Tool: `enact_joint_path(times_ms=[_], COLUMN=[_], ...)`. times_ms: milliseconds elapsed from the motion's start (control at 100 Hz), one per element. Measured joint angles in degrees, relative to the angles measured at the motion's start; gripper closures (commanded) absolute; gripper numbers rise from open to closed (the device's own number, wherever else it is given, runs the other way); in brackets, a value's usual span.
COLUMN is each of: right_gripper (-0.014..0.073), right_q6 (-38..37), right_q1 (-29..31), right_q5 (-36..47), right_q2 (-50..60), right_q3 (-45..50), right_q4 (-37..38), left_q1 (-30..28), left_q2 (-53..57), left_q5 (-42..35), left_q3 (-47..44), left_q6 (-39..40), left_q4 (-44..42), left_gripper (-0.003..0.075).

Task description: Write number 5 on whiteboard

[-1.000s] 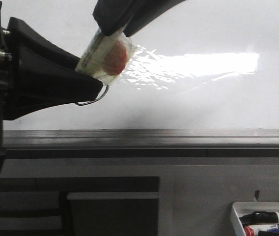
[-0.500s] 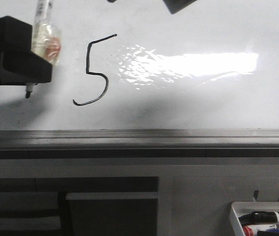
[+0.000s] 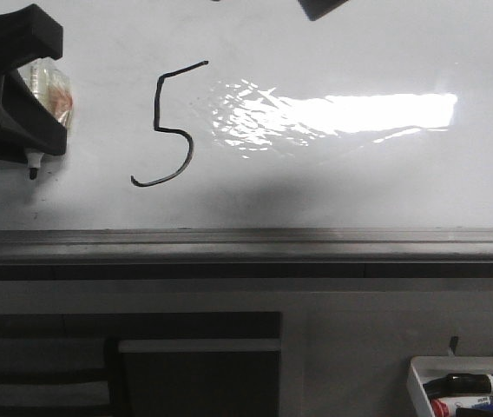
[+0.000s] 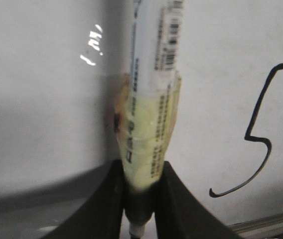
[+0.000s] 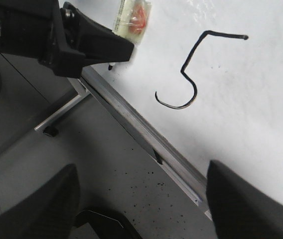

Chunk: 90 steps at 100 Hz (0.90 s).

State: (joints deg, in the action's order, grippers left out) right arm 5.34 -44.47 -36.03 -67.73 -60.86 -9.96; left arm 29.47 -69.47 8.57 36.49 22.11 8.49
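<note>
A glossy whiteboard (image 3: 359,191) is filling the far half of the scene, with a bright band of glare across it and a grey edge strip (image 3: 246,243) running along its bottom. The number 5 (image 3: 170,126) is standing complete in thin black line on the left part of the board, slightly slanted, its tail curling down and left. The left gripper (image 3: 31,130) is hovering at the far left, just beside the digit, its jaws pinching a marker (image 4: 151,124) wrapped in yellowish tape, probably for a firmer grip; the tip is pointing down and sitting clear of the 5, so the stroke seems finished. The right gripper (image 5: 141,209) is hanging back from the board near the edge strip, its jaws spread wide and carrying nothing, likely keeping out of the writing arm's way. A white tray (image 3: 468,387) of spare markers is sitting at the near right, well apart. Nothing is covering the digit.
</note>
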Motion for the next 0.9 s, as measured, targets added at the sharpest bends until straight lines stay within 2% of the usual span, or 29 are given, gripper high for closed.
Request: enact_joint_path(times_ms=[180,260,380,430,480,500,550,620,730,900], right_gripper=[0.0123,0.0123,0.0132,0.0209,0.0394,0.0448,0.066,0.065,0.065,0.065], right_q6=[0.0,0.0,0.0,0.0,0.0,0.0,0.0,0.0,0.0,0.0], right_q1=[0.0,0.0,0.0,0.0,0.0,0.0,0.0,0.0,0.0,0.0], right_q5=[-0.9,-1.0,-1.0,-0.9,-0.4,-0.1,1.2,4.0,9.7,23.2], right_q2=[0.0,0.0,0.0,0.1,0.4,0.7,1.8,4.3,10.2,22.3], right_q3=[0.0,0.0,0.0,0.3,0.9,1.4,2.8,5.7,12.0,25.3], right_q4=[0.0,0.0,0.0,0.0,0.0,0.0,0.1,0.3,0.4,0.7], left_q1=[0.0,0.0,0.0,-0.1,-0.2,-0.2,-0.2,-0.2,0.0,1.6], left_q2=[-0.2,0.1,1.4,2.6,4.3,5.2,7.7,11.8,19.4,31.3], left_q5=[0.3,0.7,2.1,2.9,3.8,4.1,4.6,5.2,5.6,4.5], left_q3=[0.1,0.2,0.3,0.3,0.3,0.3,0.3,0.3,-0.2,-4.5], left_q6=[0.0,0.0,0.0,0.0,0.0,0.0,0.0,0.0,-0.1,-0.2], left_q4=[0.2,0.2,0.3,0.3,0.3,0.3,0.3,0.2,-1.9,-8.5], left_gripper=[0.0344,0.0292,0.029,0.029,0.0293,0.0297,0.0323,0.0437,0.0739,0.0741])
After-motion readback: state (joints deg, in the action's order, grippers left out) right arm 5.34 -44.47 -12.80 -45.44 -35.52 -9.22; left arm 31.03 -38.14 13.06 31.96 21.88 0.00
